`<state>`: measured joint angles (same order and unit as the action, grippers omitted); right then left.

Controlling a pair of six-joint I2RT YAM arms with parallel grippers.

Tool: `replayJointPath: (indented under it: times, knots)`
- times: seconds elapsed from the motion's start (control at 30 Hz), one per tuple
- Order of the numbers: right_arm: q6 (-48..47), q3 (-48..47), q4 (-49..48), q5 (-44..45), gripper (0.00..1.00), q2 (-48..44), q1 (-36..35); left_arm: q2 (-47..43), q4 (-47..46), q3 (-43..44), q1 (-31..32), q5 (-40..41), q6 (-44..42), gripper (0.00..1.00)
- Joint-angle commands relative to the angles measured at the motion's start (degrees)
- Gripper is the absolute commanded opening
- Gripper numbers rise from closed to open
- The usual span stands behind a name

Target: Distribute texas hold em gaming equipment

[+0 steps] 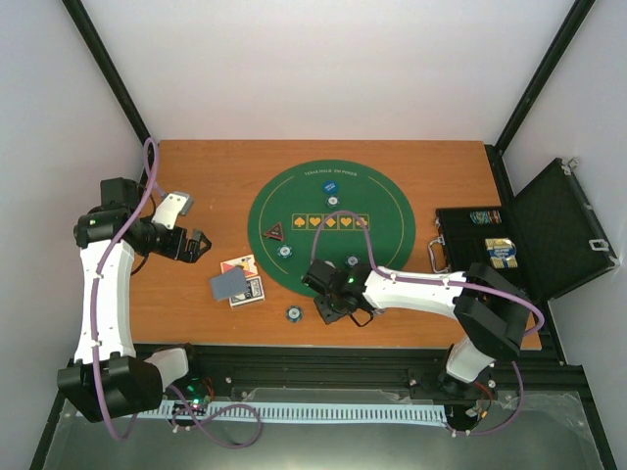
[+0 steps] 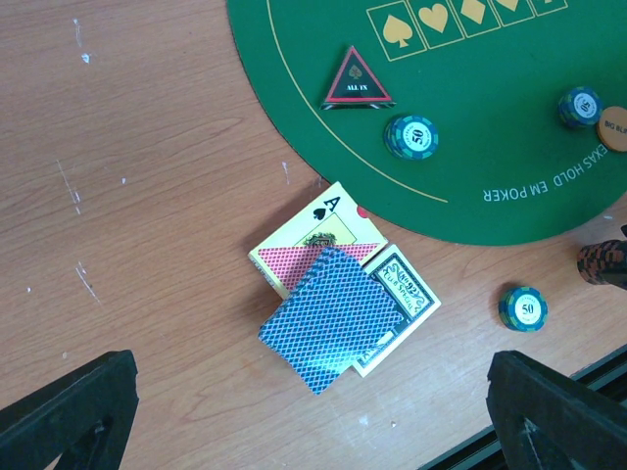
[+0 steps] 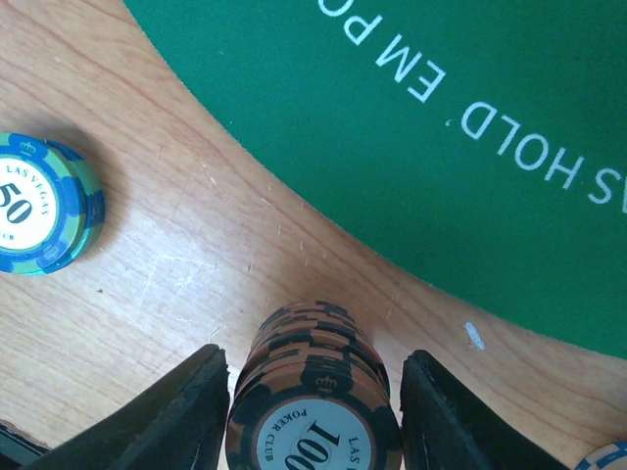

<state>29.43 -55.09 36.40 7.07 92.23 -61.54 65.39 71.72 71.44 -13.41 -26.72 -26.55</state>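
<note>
Right claw [image 3: 313, 377] tight around upright brown chip stack [image 3: 315, 421], faces up, beside green mat [image 3: 294, 88].

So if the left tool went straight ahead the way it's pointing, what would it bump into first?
Probably the blue-backed playing cards lying on the wooden table, right between its fingers' line, though depth is unclear.

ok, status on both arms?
Left end effector open, hovering beside cards. Right end effector shut on brown stack at mat edge. Teal chip nearby, apart; nothing blocking.
</note>
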Motion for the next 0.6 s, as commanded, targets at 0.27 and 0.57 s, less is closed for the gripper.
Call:
replayJointPath:
  times: [0.27, 0.57]
  knots:
    - [0.0, 0.3, -0.1, 0.7, 0.42, -0.6, -1.0, -1.0, -0.4, 1.2, -0.3, 0.2, 0.1, 1.00]
    - [-0.8, -2.4, 2.1, 1.5, 0.21, -1.1, -1.0, -0.9, -0.4, 1.4, -0.3, 0.5, -0.1, 1.00]
